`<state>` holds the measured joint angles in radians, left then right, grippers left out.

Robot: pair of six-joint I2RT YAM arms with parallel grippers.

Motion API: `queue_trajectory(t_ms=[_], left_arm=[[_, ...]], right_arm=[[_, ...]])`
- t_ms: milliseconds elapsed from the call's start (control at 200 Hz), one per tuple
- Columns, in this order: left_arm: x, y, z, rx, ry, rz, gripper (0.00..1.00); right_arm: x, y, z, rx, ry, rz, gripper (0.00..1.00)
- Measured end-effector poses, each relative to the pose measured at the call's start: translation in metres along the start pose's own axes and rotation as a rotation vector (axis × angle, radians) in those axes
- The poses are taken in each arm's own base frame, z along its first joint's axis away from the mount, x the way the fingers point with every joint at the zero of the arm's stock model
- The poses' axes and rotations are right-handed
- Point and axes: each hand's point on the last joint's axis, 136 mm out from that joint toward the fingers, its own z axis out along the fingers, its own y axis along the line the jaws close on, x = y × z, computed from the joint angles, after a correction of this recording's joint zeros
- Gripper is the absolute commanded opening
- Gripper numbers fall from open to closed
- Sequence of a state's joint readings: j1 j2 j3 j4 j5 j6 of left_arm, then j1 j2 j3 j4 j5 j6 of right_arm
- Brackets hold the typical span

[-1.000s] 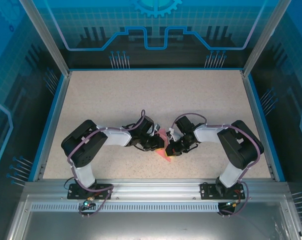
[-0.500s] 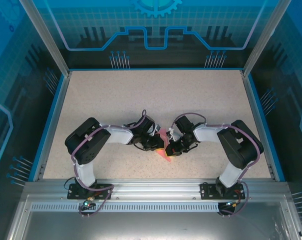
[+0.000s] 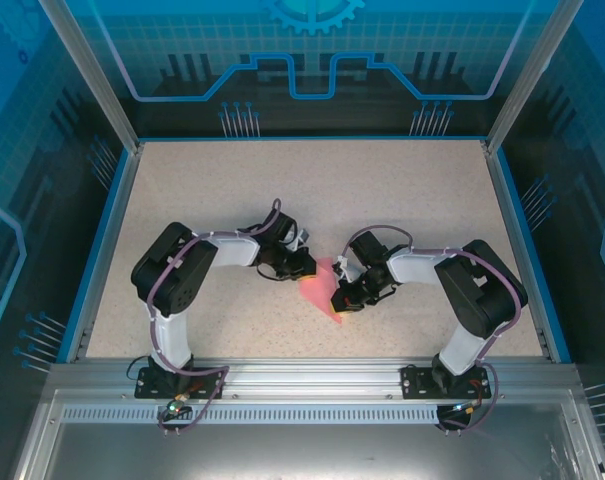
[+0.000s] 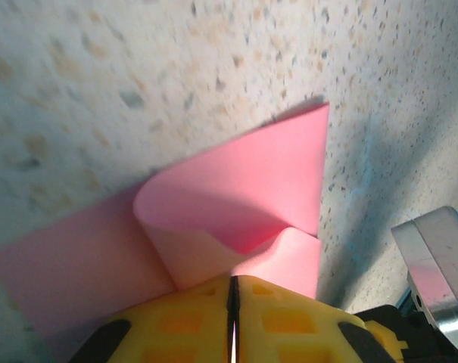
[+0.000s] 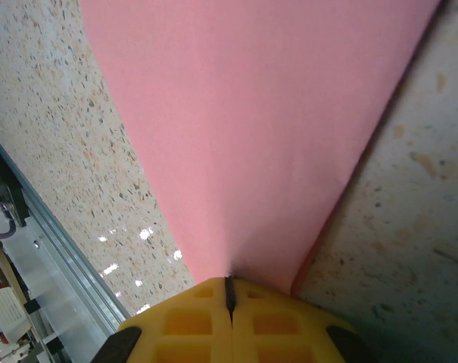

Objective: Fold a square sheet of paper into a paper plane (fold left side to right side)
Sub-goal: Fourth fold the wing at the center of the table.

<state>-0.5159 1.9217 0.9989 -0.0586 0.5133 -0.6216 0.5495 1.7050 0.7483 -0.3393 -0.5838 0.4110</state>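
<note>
The pink square sheet of paper (image 3: 322, 293) lies creased into a pointed shape at the table's near middle, between both arms. My left gripper (image 3: 303, 268) is at its upper left edge, shut with nothing held. In the left wrist view a flap of the paper (image 4: 244, 174) curls up off the table in a loop and runs under the closed yellow fingertips of the left gripper (image 4: 233, 281). My right gripper (image 3: 342, 298) is shut at the paper's right side. In the right wrist view the paper (image 5: 244, 113) fans out flat from the tips of the right gripper (image 5: 229, 281), which press on its narrow end.
The speckled beige table (image 3: 312, 190) has a blue rim (image 3: 100, 250) and clear enclosure walls around it. An aluminium rail (image 3: 312, 372) carries both arm bases along the near edge. A silver metal part (image 4: 434, 261) sits close to the paper's right.
My left gripper has moved up and to the left, uncovering part of the paper, so more pink shows. The right arm has stayed still.
</note>
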Motion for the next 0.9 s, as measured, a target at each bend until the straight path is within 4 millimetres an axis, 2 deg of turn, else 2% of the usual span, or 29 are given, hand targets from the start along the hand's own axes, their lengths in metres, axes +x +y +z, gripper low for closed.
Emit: queue_trajectory(t_ms=[365, 505, 700, 805, 840, 900], left_arm=[[-0.047, 0.024, -0.021, -0.048, -0.069, -0.003, 0.13], [-0.059, 0.032, -0.03, -0.061, -0.094, -0.02, 0.17], [-0.065, 0.033, -0.044, -0.075, -0.134, -0.02, 0.31], [-0.06, 0.02, -0.069, -0.053, -0.189, -0.012, 0.37], [-0.056, 0.014, -0.079, -0.038, -0.211, -0.009, 0.39], [-0.047, 0.004, -0.094, -0.007, -0.25, -0.006, 0.41]], right_arm=[[0.0, 0.0, 0.0, 0.0, -0.001, -0.001, 0.0], [0.0, 0.001, 0.0, -0.009, -0.01, -0.011, 0.01], [-0.001, 0.006, -0.001, -0.046, -0.05, -0.033, 0.2], [-0.002, 0.011, -0.008, -0.048, -0.087, -0.046, 0.38], [-0.004, 0.012, -0.013, -0.041, -0.111, -0.05, 0.46], [-0.01, 0.018, -0.024, -0.035, -0.168, -0.085, 0.53]])
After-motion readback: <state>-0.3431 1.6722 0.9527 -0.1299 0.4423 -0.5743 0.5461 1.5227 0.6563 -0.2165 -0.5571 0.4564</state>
